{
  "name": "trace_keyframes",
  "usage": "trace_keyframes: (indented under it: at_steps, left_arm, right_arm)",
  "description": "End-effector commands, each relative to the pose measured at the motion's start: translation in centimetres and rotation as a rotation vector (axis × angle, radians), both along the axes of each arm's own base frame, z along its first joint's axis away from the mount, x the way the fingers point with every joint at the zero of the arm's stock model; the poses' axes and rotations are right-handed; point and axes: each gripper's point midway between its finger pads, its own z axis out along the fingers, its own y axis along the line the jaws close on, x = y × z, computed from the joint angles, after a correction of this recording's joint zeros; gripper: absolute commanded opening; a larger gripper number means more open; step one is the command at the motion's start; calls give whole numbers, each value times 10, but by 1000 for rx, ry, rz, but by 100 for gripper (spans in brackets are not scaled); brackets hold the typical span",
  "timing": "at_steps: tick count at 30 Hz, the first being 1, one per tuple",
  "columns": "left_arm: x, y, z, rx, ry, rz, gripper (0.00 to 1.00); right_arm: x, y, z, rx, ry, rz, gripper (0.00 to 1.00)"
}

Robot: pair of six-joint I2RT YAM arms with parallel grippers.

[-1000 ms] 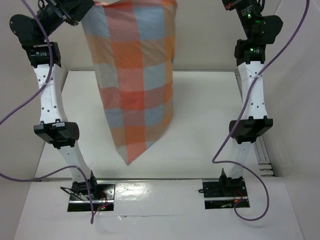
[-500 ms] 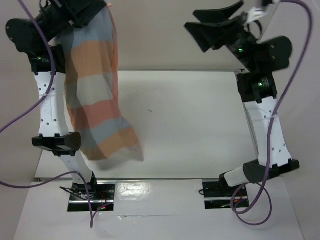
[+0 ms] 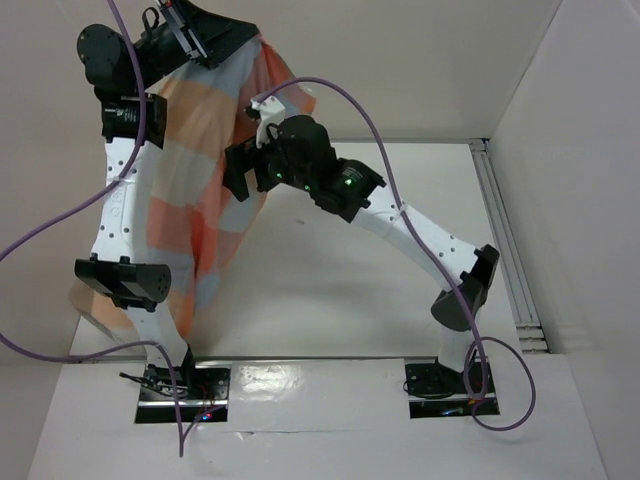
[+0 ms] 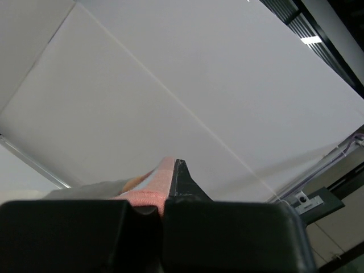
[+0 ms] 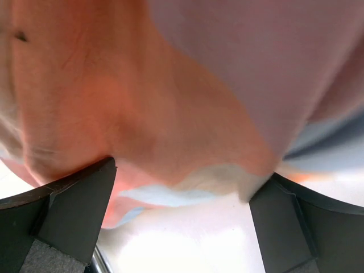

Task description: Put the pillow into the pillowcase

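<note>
From my seat I see the left hand [image 3: 205, 38] raised high at the far left, its fingers pressed together on the top edge of the pillowcase [image 3: 185, 190]. The left wrist camera shows a fold of that orange cloth pinched between the two black fingers [image 4: 187, 187], with only pale wall and ceiling beyond. The pillowcase hangs from that grip as a long drape of orange, blue-grey and tan squares. It falls along the left arm [image 3: 125, 215], and its lower end reaches the arm's dark elbow joint at the left edge of the bench [image 3: 380, 290]; whether the cloth touches the bench I cannot tell. The right arm [image 3: 420, 235] stretches from its base across to the left, putting the right hand [image 3: 236, 178] against the right side of the hanging cloth, in its upper half. That hand stands wide apart and grips nothing. In its own camera the two dark fingers [image 5: 68, 210] sit at the bottom corners, and blurred orange and blue-grey cloth fills nearly all the view just ahead of them; whether it brushes either finger I cannot tell. A purple cable [image 3: 330, 95] arcs above the right arm
</note>
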Motion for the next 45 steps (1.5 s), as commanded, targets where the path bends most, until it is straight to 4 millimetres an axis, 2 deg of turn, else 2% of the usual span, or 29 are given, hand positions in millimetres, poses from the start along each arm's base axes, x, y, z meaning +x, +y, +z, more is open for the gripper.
trace_keyframes:
  at_steps: [1, 2, 3, 4, 6, 9, 11, 12, 14, 15, 16, 17, 18, 19, 20, 21, 22, 26, 28, 32, 33, 34, 35, 36, 37, 40, 42, 43, 45]
  left_arm:
    - [-62, -5, 54, -57, -240, 22, 0]
    - [-62, -9, 53, -57, -231, 10, 0]
    - [-57, -14, 49, -57, -218, -2, 0]
    - [-57, -14, 49, -57, -218, -2, 0]
    - [-48, -18, 40, -54, -189, -10, 0]
    - [-44, -24, 36, -50, -185, -9, 0]
    - [-38, -25, 32, -43, -168, -4, 0]
    - [-42, -28, 34, -51, -168, -21, 0]
    - [-34, -37, 25, -38, -144, -40, 0]
    - [-41, -49, 23, -38, -132, -75, 0]
    - [-42, -58, 18, -31, -129, -93, 0]
    - [-37, -71, 0, 9, -94, -131, 24]
    - [-41, -90, -11, 32, -76, -183, 45]
    - [-40, -99, -26, 67, -48, -217, 70]
    - [-37, -108, -41, 97, -9, -243, 89]
    - [-30, -116, -58, 124, 19, -275, 100]
    - [-29, -120, -74, 150, 60, -320, 100]
    - [-23, -108, -86, 167, 85, -371, 100]
    - [-12, -99, -93, 158, 131, -365, 100]
    - [2, -78, -106, 140, 151, -321, 79]
    - [6, -73, -107, 140, 165, -309, 66]
    - [14, -65, -111, 145, 175, -284, 61]
    - [18, -62, -108, 148, 171, -271, 61]
    - [26, -64, -115, 150, 194, -272, 66]
    - [25, -63, -113, 145, 190, -275, 75]
    - [25, -77, -127, 142, 201, -321, 89]
    - [17, -85, -130, 155, 192, -358, 87]
    - [16, -86, -137, 171, 191, -372, 84]
    - [14, -82, -150, 209, 212, -364, 74]
  right_arm:
    - [4, -13, 20, 27, -54, -128, 100]
    - [4, -22, 32, 56, -66, -166, 100]
    - [-3, -18, 44, 104, -95, -152, 100]
    - [-9, -16, 31, 98, -80, -141, 100]
    - [-21, -28, 52, 168, -107, -133, 100]
    - [-33, -41, 70, 232, -133, -120, 100]
    - [-28, -54, 71, 228, -128, -191, 100]
    - [-25, -73, 80, 238, -141, -269, 100]
    - [-21, -99, 64, 246, -97, -394, 100]
    - [-28, -135, 82, 310, -120, -486, 100]
    - [-27, -146, 57, 302, -109, -536, 100]
    - [-24, -170, 53, 348, -78, -613, 100]
    - [-30, -206, 65, 414, -87, -706, 100]
    - [-25, -226, 47, 394, -76, -769, 100]
    - [-25, -241, 46, 431, -57, -811, 100]
    - [-25, -254, 45, 428, -63, -846, 100]
    - [-25, -271, 45, 428, -70, -881, 100]
    - [-10, -294, 34, 312, -50, -952, 100]
    - [-1, -291, 27, 260, -30, -928, 100]
    - [24, -287, 3, 159, 29, -911, 100]
    - [30, -292, -4, 139, 45, -921, 100]
    - [33, -287, -5, 133, 52, -886, 100]
    - [38, -285, -12, 120, 67, -878, 100]
    - [40, -285, -19, 104, 85, -868, 100]
    - [45, -287, -23, 101, 98, -861, 100]
    - [51, -290, -55, 76, 191, -851, 100]
    - [51, -291, -72, 64, 237, -818, 100]
    - [52, -301, -89, 53, 284, -832, 100]
    - [44, -303, -96, 61, 336, -776, 100]
